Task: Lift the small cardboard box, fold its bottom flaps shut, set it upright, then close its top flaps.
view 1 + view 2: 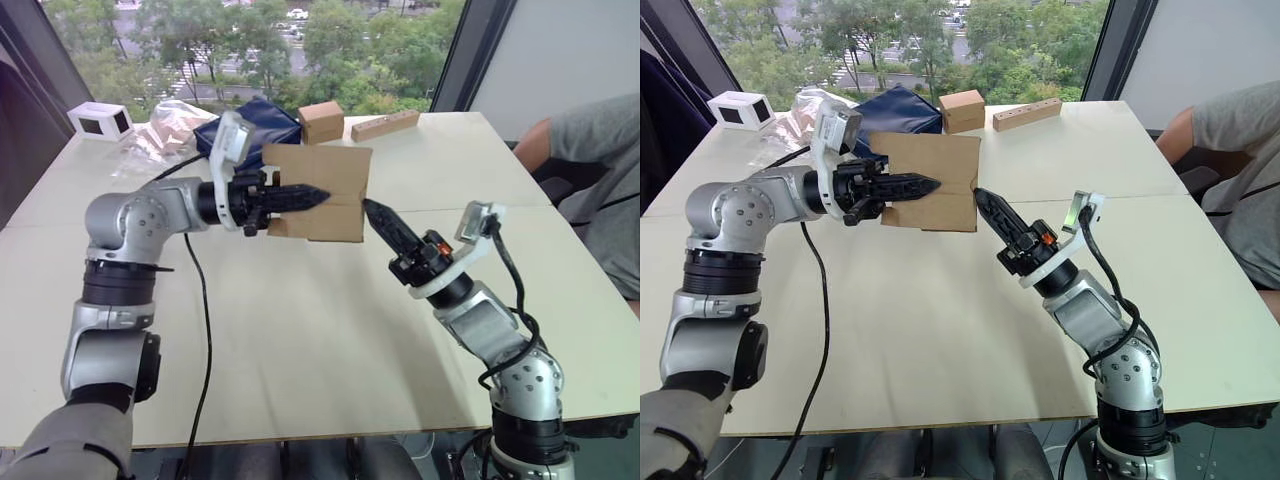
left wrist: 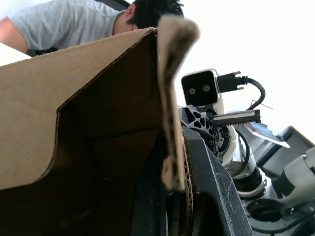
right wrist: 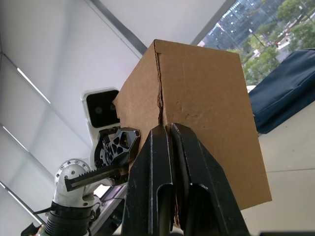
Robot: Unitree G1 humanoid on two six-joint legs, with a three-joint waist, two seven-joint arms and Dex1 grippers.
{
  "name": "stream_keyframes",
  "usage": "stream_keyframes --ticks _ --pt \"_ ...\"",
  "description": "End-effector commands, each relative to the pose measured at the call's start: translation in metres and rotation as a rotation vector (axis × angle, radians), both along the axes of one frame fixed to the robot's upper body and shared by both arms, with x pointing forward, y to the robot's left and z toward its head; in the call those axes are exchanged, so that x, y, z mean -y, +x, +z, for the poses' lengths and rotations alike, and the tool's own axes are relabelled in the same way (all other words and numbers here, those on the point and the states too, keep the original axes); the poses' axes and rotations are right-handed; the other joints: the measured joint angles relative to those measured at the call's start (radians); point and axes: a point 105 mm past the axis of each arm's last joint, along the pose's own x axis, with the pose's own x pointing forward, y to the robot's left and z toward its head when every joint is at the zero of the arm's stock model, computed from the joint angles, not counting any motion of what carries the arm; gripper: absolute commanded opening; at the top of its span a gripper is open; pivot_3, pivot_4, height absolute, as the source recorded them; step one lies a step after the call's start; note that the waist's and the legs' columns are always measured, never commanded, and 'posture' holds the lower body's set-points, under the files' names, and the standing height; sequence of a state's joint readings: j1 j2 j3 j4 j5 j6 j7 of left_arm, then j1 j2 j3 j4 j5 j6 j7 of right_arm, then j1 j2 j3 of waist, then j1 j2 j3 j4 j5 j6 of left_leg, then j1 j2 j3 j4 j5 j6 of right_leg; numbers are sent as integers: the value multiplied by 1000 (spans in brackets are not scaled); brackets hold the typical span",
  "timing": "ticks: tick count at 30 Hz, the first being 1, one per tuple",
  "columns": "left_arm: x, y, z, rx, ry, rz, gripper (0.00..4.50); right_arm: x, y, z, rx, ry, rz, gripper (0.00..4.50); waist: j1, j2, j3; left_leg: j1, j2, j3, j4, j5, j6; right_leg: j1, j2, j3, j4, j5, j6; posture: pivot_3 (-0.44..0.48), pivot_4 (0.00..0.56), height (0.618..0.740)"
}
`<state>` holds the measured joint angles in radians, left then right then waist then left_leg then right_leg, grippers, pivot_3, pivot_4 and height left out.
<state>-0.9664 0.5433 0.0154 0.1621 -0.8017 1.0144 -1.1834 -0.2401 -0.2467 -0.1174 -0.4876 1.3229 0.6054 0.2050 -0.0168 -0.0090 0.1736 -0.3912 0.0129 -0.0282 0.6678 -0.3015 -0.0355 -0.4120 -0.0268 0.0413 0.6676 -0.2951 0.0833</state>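
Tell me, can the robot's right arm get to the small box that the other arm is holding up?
Probably yes. The right gripper already points at the near edge of the small cardboard box, its fingers shut, nothing between them. The left gripper holds the box above the table, within close reach.

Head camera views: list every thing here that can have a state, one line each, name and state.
small cardboard box: lifted off the table, one wall clamped by the left end effector, flaps not folded shut.
left end effector: shut on the box wall.
right end effector: shut, tip against the box's side.
cube-shaped box: closed, resting at the table's far edge.
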Motion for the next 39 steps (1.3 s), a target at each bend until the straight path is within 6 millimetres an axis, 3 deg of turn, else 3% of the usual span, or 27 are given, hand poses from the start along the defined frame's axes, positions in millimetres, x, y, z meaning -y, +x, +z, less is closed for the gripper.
stream_keyframes --ticks 1,6,9,15,23,33,36,39 --pt "2 0 9 93 96 -15 0 16 -16 10 39 9 9 110 4 0 0 0 0 0 0 0 0 0 0 0 0 0 0 0 150 740" --pt "7 2 -5 235 351 -34 0 37 -29 1 14 -136 -8 110 2 0 0 0 -1 0 0 0 0 1 0 0 -1 0 0 0 150 740" --pt "5 9 -34 433 812 -96 0 47 -46 -20 -1 -509 33 110 6 0 1 0 -3 0 -1 0 0 1 1 0 -2 0 0 0 150 740" --pt "15 21 -53 632 1166 -140 0 56 -55 -42 14 -914 59 110 1 0 1 0 -4 -1 0 -1 2 3 3 2 -3 0 0 0 150 740" --pt "34 9 -73 620 1276 -222 0 49 -56 -57 24 -994 34 110 5 -2 2 0 0 -2 1 -2 3 2 10 6 -2 0 0 0 150 740" --pt "51 -7 -80 505 1293 -237 0 42 -54 -64 14 -971 9 110 4 -2 2 0 1 -2 1 -2 3 2 11 8 -2 0 0 0 150 740" --pt "53 -7 -80 484 1295 -225 799 41 -54 -67 16 -986 11 0 4 -2 2 0 1 -2 1 -2 3 2 11 8 -2 0 0 0 150 740" --pt "52 -8 -79 463 1293 -216 1869 41 -55 -67 22 -985 16 0 4 -1 2 0 1 -1 1 -2 3 2 11 8 -2 0 0 0 150 740"
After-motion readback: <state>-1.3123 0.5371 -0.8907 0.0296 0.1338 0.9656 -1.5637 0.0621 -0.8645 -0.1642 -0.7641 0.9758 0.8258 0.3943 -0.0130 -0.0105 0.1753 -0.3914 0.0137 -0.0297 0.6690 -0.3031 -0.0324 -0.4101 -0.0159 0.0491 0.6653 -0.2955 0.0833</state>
